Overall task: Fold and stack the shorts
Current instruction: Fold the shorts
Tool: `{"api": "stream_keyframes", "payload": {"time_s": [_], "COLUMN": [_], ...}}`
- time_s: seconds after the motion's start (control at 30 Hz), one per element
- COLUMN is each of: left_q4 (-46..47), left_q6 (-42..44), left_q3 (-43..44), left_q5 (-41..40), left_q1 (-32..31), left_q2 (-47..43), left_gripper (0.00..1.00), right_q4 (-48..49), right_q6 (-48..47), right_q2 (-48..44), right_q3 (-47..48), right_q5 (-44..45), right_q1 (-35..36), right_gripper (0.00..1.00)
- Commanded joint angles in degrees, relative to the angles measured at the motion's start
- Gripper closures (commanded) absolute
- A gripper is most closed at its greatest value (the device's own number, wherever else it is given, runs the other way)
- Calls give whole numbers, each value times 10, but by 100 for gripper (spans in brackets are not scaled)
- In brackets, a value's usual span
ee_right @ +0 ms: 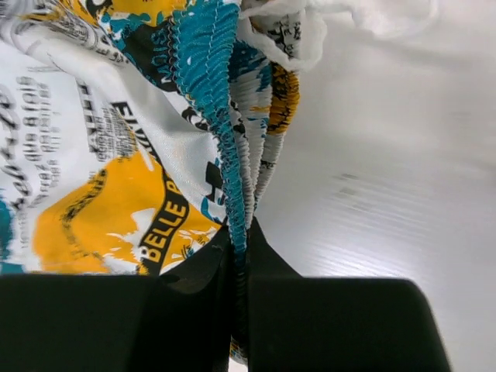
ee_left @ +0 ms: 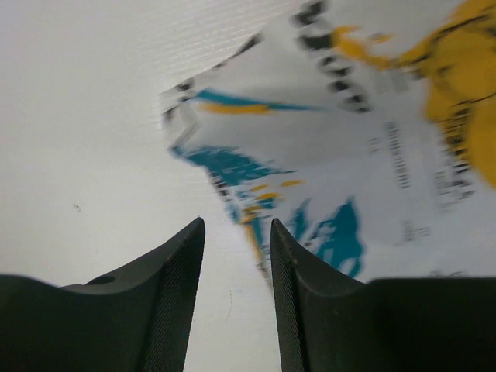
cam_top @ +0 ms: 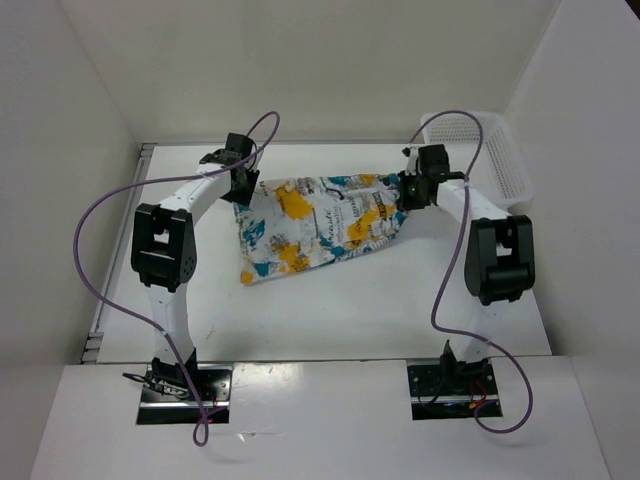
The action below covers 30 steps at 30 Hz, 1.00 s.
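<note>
The shorts (cam_top: 320, 225) lie spread on the white table, white with teal, orange-yellow and black print. My right gripper (cam_top: 408, 190) is shut on their gathered teal waistband edge (ee_right: 232, 194) at the right end; the elastic runs down between its fingers. My left gripper (cam_top: 243, 186) is at the shorts' far left corner, open and empty. In the left wrist view its fingers (ee_left: 236, 232) stand apart over bare table, with the shorts' edge (ee_left: 256, 225) just ahead and beside the right finger.
A white plastic mesh basket (cam_top: 495, 150) stands at the back right, close behind my right arm. White walls enclose the table on the left, back and right. Purple cables loop over both arms.
</note>
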Motion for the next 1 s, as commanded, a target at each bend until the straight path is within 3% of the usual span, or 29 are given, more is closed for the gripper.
{"api": "stream_keyframes", "payload": {"time_s": [0.0,0.23,0.53,0.67,0.77,0.97], "left_q4": [10,21,35,1,-5,7], "left_q6": [2,2,2,2,2,2], "left_q3": [27,27,123,197,203,190], "left_q5": [23,59,105,109,109,92], "left_q1": [0,-42,-118,-131,-131,-136], "left_q2": [4,18,108,181,194,200], "left_gripper": [52,49,45,44,44,57], "right_q4": [-32,-24,-29,-52,-52,-57], "right_q6": [-96,-189,-219,-221,-234,-180], "right_q2": [-95,-165,-101,-84,-84,-72], "right_q3": [37,16,134,151,136,136], "right_q5": [55,164,222,244,276,276], "right_q1": [-20,-26,-26,1,60,141], "right_gripper": [100,100,100,100,100,100]}}
